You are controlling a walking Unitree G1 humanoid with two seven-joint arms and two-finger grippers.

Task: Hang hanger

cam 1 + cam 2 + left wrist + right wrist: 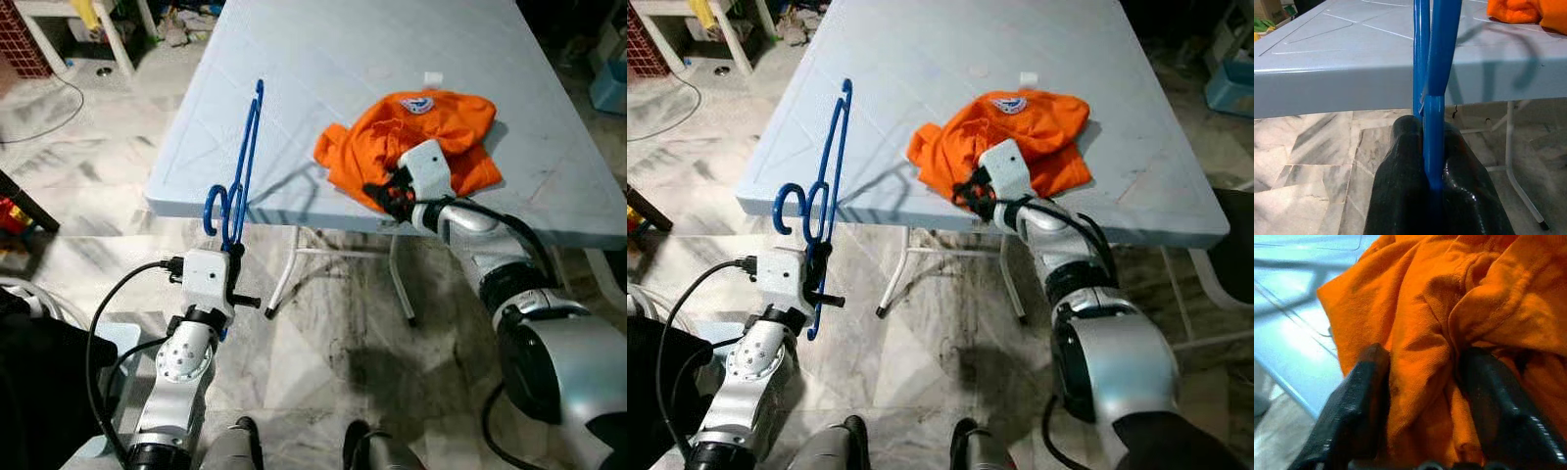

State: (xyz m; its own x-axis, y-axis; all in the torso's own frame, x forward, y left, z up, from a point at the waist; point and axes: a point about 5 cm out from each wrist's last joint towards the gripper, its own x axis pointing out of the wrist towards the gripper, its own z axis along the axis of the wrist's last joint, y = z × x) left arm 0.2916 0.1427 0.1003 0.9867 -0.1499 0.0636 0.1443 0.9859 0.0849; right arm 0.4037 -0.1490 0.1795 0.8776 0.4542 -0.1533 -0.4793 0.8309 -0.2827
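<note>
From the head views, the left gripper (233,257) holds a blue hanger (241,164) upright before the near left corner of the pale blue worktop (294,88), while the right gripper (384,196) sits in a crumpled orange shirt (411,137) at the worktop's near edge. The left wrist view shows both black fingers (1400,186) pressed tight on the hanger's blue bar. The right wrist view shows its fingers (1359,401) spread, with a fold of orange cloth bunched between them.

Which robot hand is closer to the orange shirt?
Right. The right gripper has its fingers around a fold of the shirt; the left gripper holds the blue hanger beside the table.
</note>
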